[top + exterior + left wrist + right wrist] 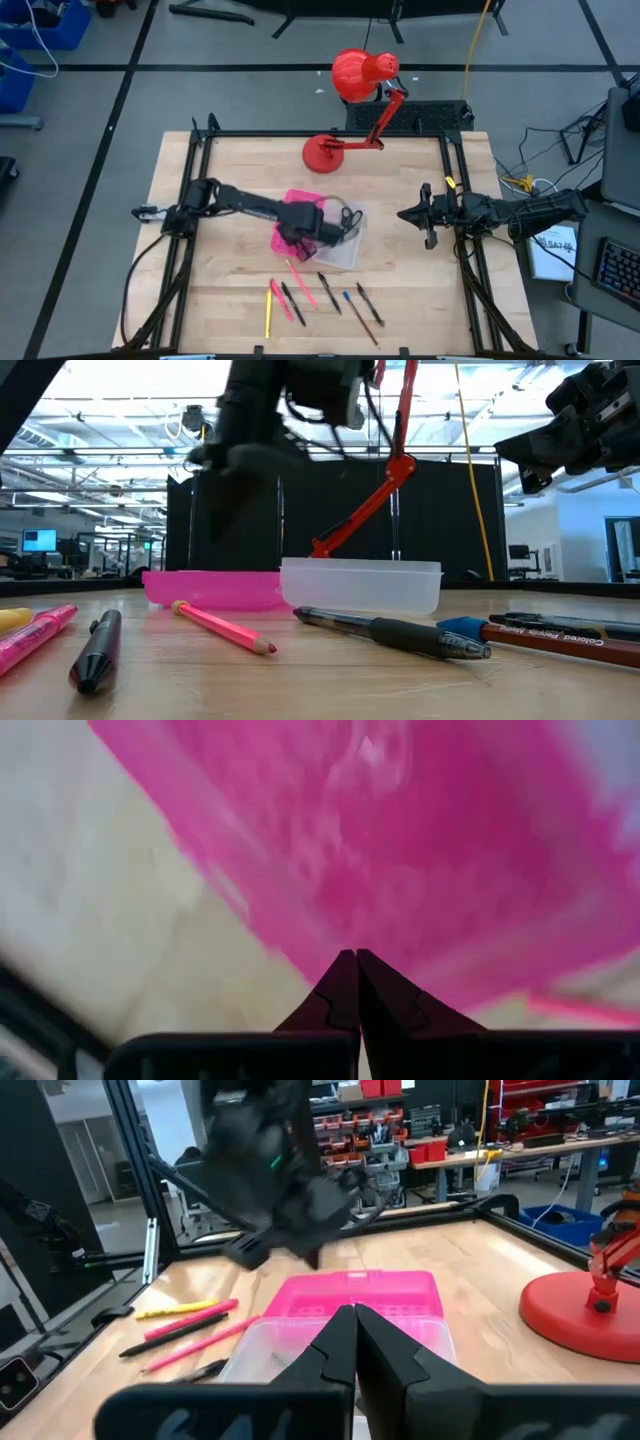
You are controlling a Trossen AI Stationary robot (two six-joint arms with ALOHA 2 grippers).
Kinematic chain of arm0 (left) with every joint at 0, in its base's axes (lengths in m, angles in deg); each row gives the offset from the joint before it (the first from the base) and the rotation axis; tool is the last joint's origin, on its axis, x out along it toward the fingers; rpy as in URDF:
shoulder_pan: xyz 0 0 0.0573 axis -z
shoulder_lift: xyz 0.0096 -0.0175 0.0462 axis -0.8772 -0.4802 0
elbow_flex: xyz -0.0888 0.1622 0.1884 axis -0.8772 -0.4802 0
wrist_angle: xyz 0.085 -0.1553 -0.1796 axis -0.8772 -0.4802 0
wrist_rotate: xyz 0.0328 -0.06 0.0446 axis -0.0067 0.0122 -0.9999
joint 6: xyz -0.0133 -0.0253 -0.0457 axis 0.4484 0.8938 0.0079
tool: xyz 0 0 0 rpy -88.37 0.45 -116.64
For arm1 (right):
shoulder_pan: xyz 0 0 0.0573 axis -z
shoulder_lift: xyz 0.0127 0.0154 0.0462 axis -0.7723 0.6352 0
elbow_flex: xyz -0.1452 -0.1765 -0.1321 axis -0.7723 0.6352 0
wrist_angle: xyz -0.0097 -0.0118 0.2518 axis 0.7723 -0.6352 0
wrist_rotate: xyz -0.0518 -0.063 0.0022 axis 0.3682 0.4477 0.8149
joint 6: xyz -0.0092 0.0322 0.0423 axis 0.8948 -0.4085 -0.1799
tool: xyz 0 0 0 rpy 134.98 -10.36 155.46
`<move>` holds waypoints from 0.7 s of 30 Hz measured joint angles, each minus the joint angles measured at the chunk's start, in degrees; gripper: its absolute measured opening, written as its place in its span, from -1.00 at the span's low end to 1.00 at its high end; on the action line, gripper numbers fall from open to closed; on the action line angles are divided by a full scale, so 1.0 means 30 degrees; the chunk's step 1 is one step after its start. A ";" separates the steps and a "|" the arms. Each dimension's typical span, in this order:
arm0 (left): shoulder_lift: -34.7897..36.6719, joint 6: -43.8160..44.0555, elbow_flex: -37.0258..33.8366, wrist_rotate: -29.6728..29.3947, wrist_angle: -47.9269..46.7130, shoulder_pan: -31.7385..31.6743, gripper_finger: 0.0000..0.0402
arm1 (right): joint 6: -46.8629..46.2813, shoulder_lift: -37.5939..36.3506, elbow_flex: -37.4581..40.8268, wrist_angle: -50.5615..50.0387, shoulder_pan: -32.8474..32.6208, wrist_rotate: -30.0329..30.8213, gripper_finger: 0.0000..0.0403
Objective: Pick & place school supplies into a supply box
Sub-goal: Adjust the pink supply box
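Observation:
The supply box lies mid-table, its hot-pink half (300, 203) toward the left side and its clear half (345, 250) toward the right side. My left gripper (355, 956) hangs shut above the pink half (400, 850), pointing down, with nothing between its fingertips. In the low view it is a dark blur (235, 470) above the box (360, 586). Several pens and pencils lie flat near the front edge: yellow (268, 312), pink (300, 283), black (328, 292), blue-tipped (350, 301). My right gripper (402, 214) waits shut at the table's right side.
A red desk lamp stands at the far edge, its base (325, 153) on the table and its head (358, 75) beyond it. A black frame (195, 180) borders the table. Bare wood lies to the left of the box and between the box and my right gripper.

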 joint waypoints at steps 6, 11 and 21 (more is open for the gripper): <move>-0.0009 0.1584 -0.1157 0.0179 0.1692 0.0660 -0.99 | 0.0000 0.0007 0.0001 -0.0001 0.0000 -0.0007 -1.00; 0.0015 0.2250 -0.2004 -0.0191 0.3342 0.0888 -0.99 | 0.0000 0.0007 0.0000 -0.0001 0.0004 -0.0007 -1.00; 0.0001 0.3167 -0.3513 0.1134 0.6744 0.1516 -0.99 | 0.0000 0.0007 0.0000 -0.0001 0.0007 -0.0015 -1.00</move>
